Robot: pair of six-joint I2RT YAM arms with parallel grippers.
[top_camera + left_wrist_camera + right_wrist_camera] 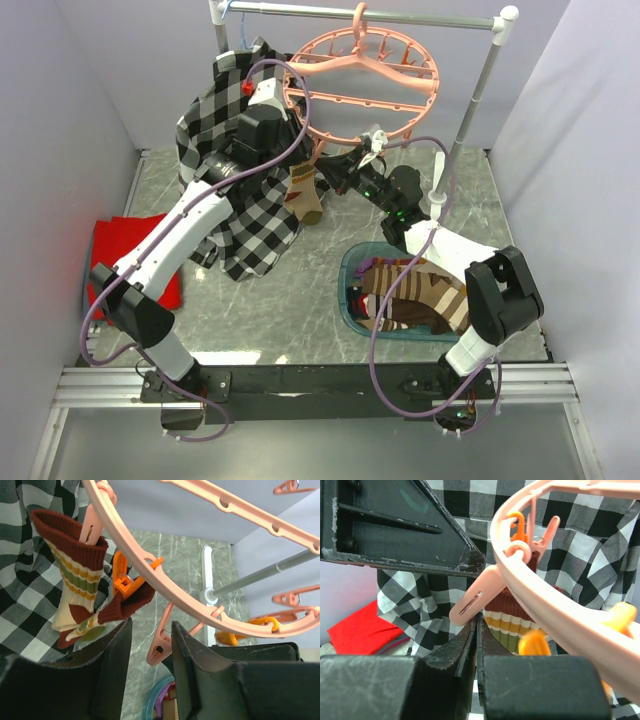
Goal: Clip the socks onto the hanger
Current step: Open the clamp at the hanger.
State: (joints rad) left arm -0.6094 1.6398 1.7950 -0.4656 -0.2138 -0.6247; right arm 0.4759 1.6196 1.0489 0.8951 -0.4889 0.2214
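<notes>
Two striped maroon, cream and olive knitted socks hang clipped on the round salmon-pink plastic hanger (pixel 200 600), left gripper (pixel 150 625) part open and empty beside its rim, right gripper (pixel 477 625) closed on nothing, so the next move likely means fetching another of the socks (pixel 415 295) from the teal plastic basin (pixel 344 290).

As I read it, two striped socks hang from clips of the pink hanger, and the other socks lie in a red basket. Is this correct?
One detail is wrong: the basket is teal, not red; the top external view shows it. The two striped socks hang from the pink hanger, the other socks lie in the basket.
</notes>
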